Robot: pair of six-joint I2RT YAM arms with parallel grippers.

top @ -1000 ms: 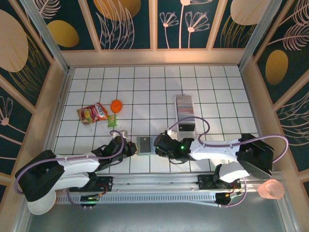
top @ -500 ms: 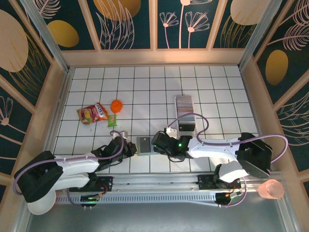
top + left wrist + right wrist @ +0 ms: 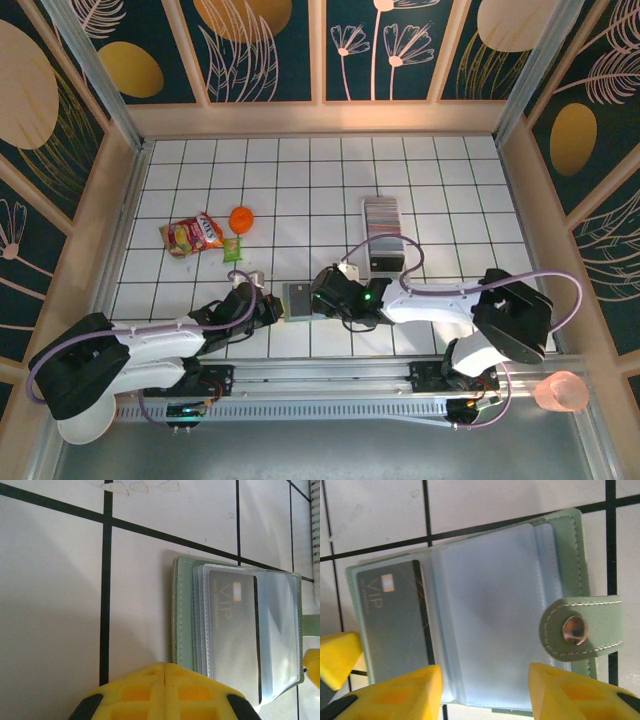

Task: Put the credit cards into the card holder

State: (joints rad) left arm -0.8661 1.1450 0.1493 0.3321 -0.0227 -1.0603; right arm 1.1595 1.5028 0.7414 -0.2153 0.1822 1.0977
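The card holder (image 3: pixel 298 298) lies open on the white tiles between my two grippers, sage-green outside with bluish clear sleeves (image 3: pixel 490 615). Its clasp tab (image 3: pixel 577 630) points left in the right wrist view. A grey VIP card (image 3: pixel 390 620) sits in one sleeve (image 3: pixel 235 625). My right gripper (image 3: pixel 485 682) hangs open just above the sleeves, one finger on each side. My left gripper (image 3: pixel 165 666) is shut with nothing in it, its tip at the holder's edge (image 3: pixel 270 308). The other credit cards (image 3: pixel 383 213) stand as a striped row farther back.
The cards stand in a long clear tray (image 3: pixel 386 262) right behind the right gripper (image 3: pixel 322 295). A snack bag (image 3: pixel 193 235), an orange round thing (image 3: pixel 241 218) and a small green packet (image 3: pixel 232 249) lie at the left. A pink cup (image 3: pixel 562 392) stands off the table.
My right gripper has moved only slightly at the holder and opened wider. The left arm and the holder have stayed put.
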